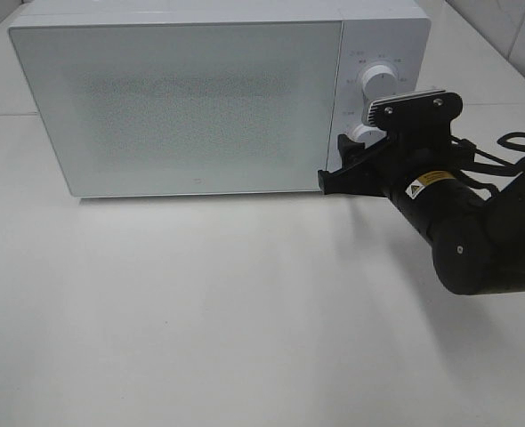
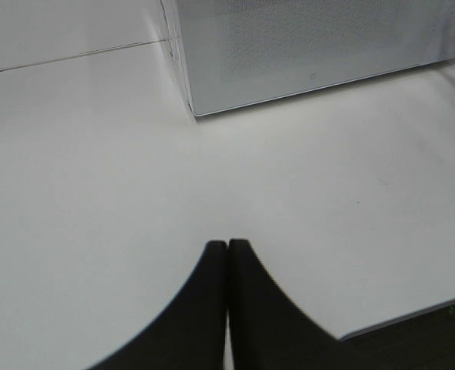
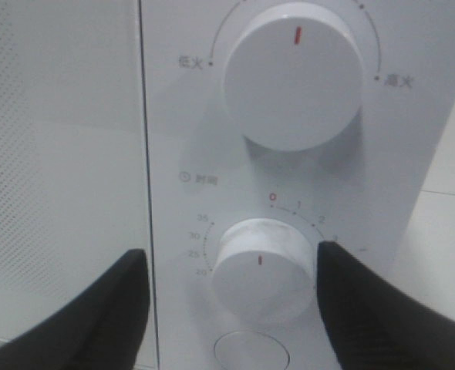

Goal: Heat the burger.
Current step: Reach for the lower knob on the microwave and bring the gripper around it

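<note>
We're at the timer step: right gripper [image 3: 231, 256] spread wide, straddling the timer knob [image 3: 261, 270], mid-right in high view. Burger unseen, prob. inside the shut microwave [image 1: 182, 107]. Next: pinch knob, turn w/o slipping.

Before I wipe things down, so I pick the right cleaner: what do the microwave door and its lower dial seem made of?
Microwave door: likely glass or glossy plastic, fine dot mesh showing through.
Lower dial: seemingly matte white plastic, smooth, red marker line.
</note>
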Controlling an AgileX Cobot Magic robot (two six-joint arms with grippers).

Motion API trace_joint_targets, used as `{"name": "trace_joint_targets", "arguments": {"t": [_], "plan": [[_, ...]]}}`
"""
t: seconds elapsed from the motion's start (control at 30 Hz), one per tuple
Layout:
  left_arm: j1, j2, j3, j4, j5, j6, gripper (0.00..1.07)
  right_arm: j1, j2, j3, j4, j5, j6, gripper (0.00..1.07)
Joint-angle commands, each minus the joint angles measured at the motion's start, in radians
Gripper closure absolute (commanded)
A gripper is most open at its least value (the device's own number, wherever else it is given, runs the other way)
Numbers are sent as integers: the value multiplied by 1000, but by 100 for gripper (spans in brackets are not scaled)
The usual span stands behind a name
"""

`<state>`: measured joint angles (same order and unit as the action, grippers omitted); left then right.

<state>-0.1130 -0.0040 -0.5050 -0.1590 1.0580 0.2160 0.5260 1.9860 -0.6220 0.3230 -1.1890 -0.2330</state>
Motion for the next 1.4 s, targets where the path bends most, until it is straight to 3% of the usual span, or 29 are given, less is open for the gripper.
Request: {"name": "trace_joint_targets", "arguments": {"t": [0.03, 1.4], "plan": [[1, -20, 0, 4, -13, -6, 106, -3, -5, -10, 17, -14, -4, 45], [1, -20, 0, 5, -13, -6, 106, -3, 70, -64, 16, -54, -4, 49]]}}
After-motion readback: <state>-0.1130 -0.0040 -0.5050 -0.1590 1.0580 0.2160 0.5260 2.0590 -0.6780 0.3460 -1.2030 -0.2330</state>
